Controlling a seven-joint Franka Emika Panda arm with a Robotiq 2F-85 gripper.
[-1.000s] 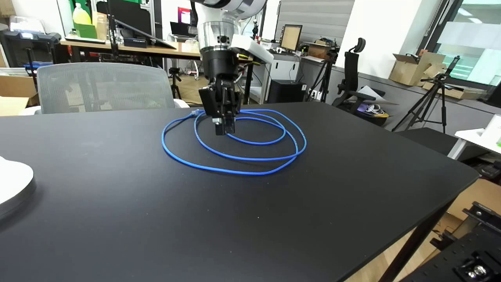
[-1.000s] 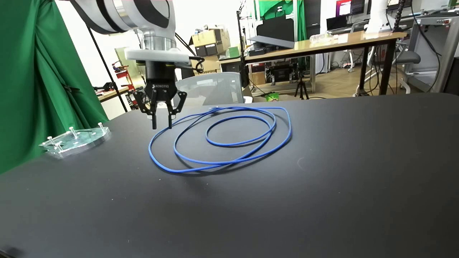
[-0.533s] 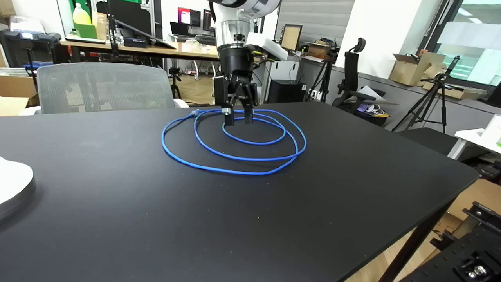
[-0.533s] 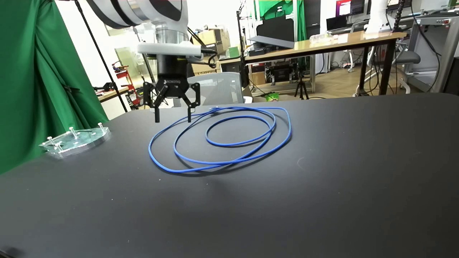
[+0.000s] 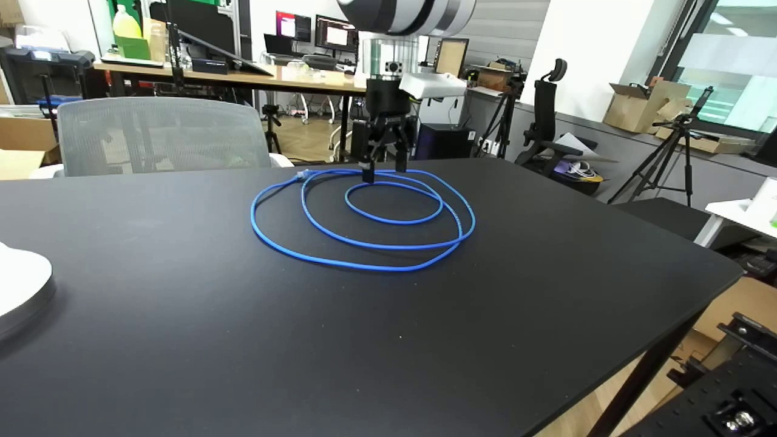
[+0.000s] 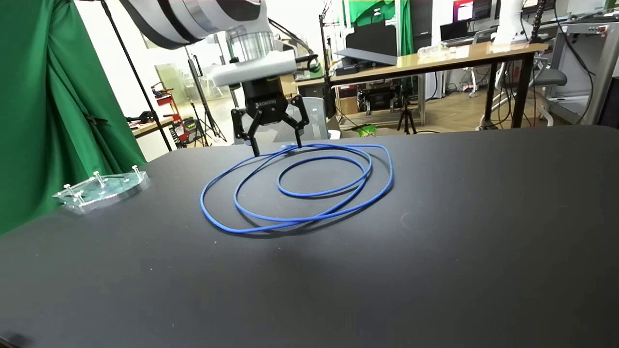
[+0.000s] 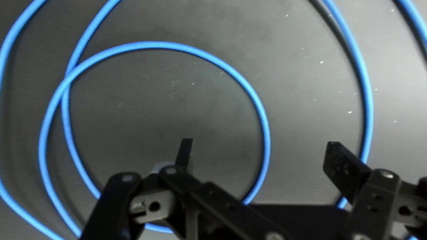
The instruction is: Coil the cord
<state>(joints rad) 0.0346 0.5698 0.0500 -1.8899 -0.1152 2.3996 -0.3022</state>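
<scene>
The bright blue cord [image 5: 388, 268] lies in several loose, overlapping loops on the dark table, shown in both exterior views. Its small pale connector [image 5: 301, 175] is at the far side of the coil. Above the far part of the loops hangs my gripper [image 6: 277, 147], tilted in that exterior view, with its jaws spread wide. In the wrist view, the inner loop of the cord [image 7: 150, 45] passes below the gap of the gripper [image 7: 260, 145]. Another loop runs beneath the right-hand finger [image 7: 345, 170]. Nothing is gripped.
A clear plate with bolts [image 6: 101, 191] sits at the table's side, near a green curtain [image 6: 48, 121]. A white rounded object [image 5: 21, 285] is at the edge of an exterior view. A grey mesh chair [image 5: 164, 136] stands behind the black table [image 5: 303, 352].
My gripper has opened from nearly together to wide. It has risen and moved right in both exterior views, and now tilts. The cord has not visibly moved.
</scene>
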